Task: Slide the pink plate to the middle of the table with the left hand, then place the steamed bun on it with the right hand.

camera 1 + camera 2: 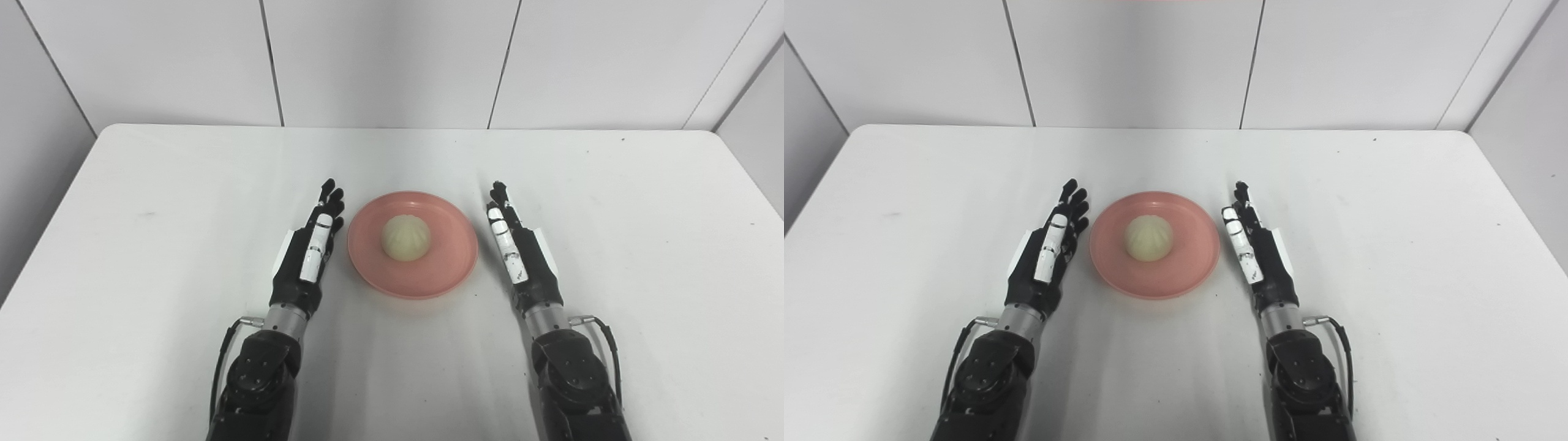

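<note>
A pink plate (pixel 441 269) lies at the middle of the white table. A pale steamed bun (pixel 405 237) sits on the plate, a little left of its centre. My left hand (pixel 309 251) lies open just left of the plate, fingers straight and pointing away, not touching it. My right hand (pixel 517 248) lies open just right of the plate, fingers straight, holding nothing. Both also show in the right eye view, with the left hand (pixel 1046 252) and right hand (pixel 1258 251) flanking the plate (pixel 1182 272).
The white table (pixel 153 214) has rounded far corners and is backed by white wall panels (pixel 392 61). Nothing else stands on it.
</note>
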Robot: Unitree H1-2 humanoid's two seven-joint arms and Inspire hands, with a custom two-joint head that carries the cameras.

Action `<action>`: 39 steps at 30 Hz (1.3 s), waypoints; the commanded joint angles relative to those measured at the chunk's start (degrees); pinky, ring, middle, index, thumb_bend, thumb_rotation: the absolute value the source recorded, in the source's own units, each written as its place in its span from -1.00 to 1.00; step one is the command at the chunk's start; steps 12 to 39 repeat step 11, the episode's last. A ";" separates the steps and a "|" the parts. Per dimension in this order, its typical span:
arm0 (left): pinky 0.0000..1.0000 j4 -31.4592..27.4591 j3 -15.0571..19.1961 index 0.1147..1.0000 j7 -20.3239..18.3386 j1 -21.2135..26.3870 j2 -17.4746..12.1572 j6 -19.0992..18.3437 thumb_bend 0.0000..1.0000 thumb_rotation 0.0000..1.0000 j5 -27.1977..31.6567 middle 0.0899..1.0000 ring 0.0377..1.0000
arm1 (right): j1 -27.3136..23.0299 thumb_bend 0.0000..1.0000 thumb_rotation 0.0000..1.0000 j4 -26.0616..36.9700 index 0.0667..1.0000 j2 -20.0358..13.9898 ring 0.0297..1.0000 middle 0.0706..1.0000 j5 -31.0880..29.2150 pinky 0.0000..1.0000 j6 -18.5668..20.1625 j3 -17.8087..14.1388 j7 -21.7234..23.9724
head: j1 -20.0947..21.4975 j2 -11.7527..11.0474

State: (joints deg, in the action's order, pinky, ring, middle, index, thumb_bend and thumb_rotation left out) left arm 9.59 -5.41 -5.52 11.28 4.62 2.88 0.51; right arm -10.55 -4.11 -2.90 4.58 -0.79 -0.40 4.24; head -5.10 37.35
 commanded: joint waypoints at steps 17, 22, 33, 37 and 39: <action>1.00 1.03 -0.24 1.00 0.95 -4.84 -0.96 1.27 -0.16 1.00 -1.42 1.00 1.00 | -0.06 -0.51 1.00 -0.81 1.00 -0.41 1.00 1.00 -2.25 1.00 -1.35 1.49 0.56 | 0.03 -0.19; 1.00 1.03 -0.24 1.00 0.95 -4.84 -0.96 1.27 -0.16 1.00 -1.42 1.00 1.00 | -0.06 -0.51 1.00 -0.81 1.00 -0.41 1.00 1.00 -2.25 1.00 -1.35 1.49 0.56 | 0.03 -0.19; 1.00 1.03 -0.24 1.00 0.95 -4.84 -0.96 1.27 -0.16 1.00 -1.42 1.00 1.00 | -0.06 -0.51 1.00 -0.81 1.00 -0.41 1.00 1.00 -2.25 1.00 -1.35 1.49 0.56 | 0.03 -0.19; 1.00 1.03 -0.24 1.00 0.95 -4.84 -0.96 1.27 -0.16 1.00 -1.42 1.00 1.00 | -0.06 -0.51 1.00 -0.81 1.00 -0.41 1.00 1.00 -2.25 1.00 -1.35 1.49 0.56 | 0.03 -0.19; 1.00 1.03 -0.24 1.00 0.95 -4.84 -0.96 1.27 -0.16 1.00 -1.42 1.00 1.00 | -0.06 -0.51 1.00 -0.81 1.00 -0.41 1.00 1.00 -2.25 1.00 -1.35 1.49 0.56 | 0.03 -0.19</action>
